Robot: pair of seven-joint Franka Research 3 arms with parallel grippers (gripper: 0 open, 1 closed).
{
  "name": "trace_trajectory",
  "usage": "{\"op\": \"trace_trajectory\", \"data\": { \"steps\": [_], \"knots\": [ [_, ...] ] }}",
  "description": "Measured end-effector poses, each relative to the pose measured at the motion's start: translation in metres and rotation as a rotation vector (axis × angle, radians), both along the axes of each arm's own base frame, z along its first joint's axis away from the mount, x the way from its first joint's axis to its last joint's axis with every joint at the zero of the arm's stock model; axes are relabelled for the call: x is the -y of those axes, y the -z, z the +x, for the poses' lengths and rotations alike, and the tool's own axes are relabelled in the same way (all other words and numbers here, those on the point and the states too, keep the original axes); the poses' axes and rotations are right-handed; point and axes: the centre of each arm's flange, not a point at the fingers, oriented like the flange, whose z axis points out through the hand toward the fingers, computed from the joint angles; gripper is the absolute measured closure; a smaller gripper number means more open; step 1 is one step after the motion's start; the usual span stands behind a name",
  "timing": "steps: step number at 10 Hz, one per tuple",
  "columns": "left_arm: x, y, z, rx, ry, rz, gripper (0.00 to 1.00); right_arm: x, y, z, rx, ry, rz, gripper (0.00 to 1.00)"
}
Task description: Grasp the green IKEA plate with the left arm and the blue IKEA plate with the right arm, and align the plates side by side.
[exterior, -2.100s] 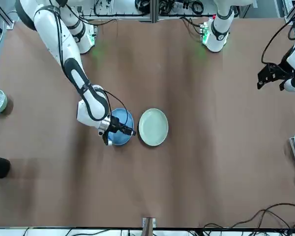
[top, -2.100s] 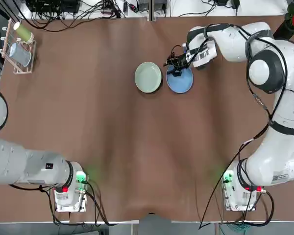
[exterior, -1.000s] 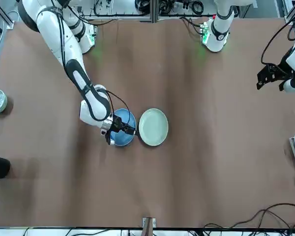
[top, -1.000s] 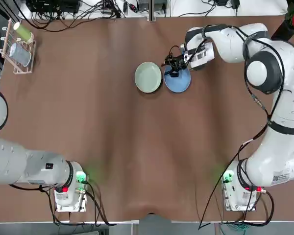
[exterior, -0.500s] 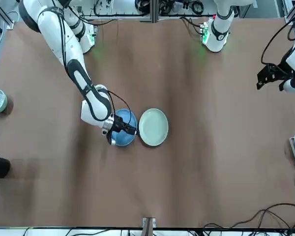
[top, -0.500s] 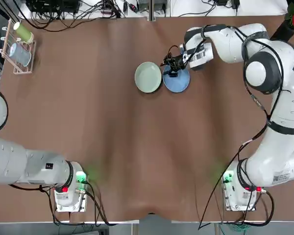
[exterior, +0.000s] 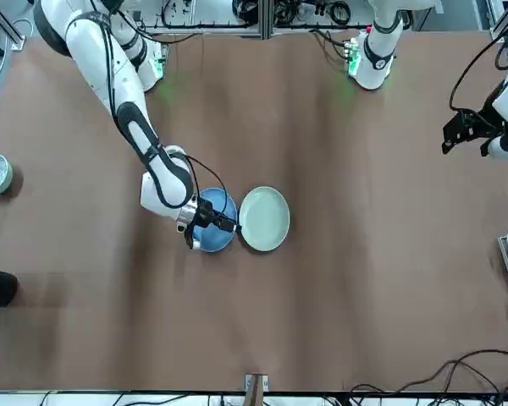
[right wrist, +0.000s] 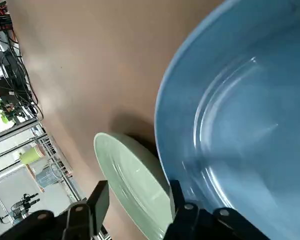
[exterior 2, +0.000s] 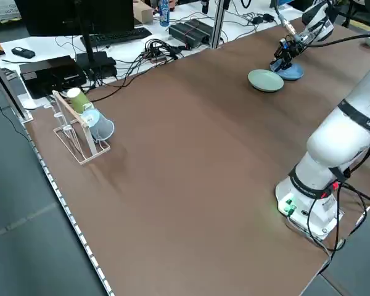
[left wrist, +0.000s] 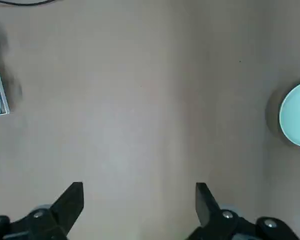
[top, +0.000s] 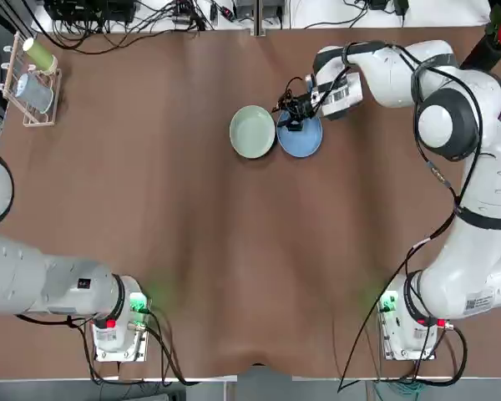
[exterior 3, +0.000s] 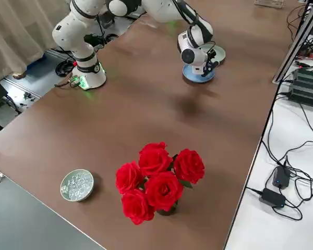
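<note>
A: How is the bench (top: 192,217) laid out in the top view?

B: A brown surface is shown filling the frame. The right arm (top: 459,159) is seen reaching from its base at the lower right up to the upper centre. The left arm (top: 33,280) is seen only at the lower left edge, folded back by its base.

A: Where are the plates located?

B: The green IKEA plate (top: 252,131) is found flat on the bench in the upper centre of the top view. The blue IKEA plate (top: 302,139) is placed directly to its right, rim beside rim; whether the rims touch cannot be told. In the front view the order is mirrored, with the blue IKEA plate (exterior: 215,233) to the left of the green IKEA plate (exterior: 264,218).

A: What is the state of the right pincer (top: 291,114)?

B: It is open astride the upper left rim of the blue plate in the top view. In the right wrist view one finger is seen inside the rim and the other outside it.

A: And the left pincer (left wrist: 139,202)?

B: It is held apart, with nothing between its fingers, high above bare bench. The green plate (left wrist: 295,120) is seen at the right edge of its wrist view.

A: What else is recorded?

B: A cup rack (top: 31,79) is noted at the upper left of the top view.
</note>
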Motion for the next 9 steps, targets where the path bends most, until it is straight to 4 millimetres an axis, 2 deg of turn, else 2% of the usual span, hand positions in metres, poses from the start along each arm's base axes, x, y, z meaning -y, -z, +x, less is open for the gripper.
{"op": "trace_trajectory", "data": {
  "steps": [9],
  "knots": [
    [-0.0002,0.0003,0.0002,-0.001,0.0,0.0,0.01,-0.0026,0.0007,0.0013,0.002,0.004,0.007,0.43]
  ]
}}
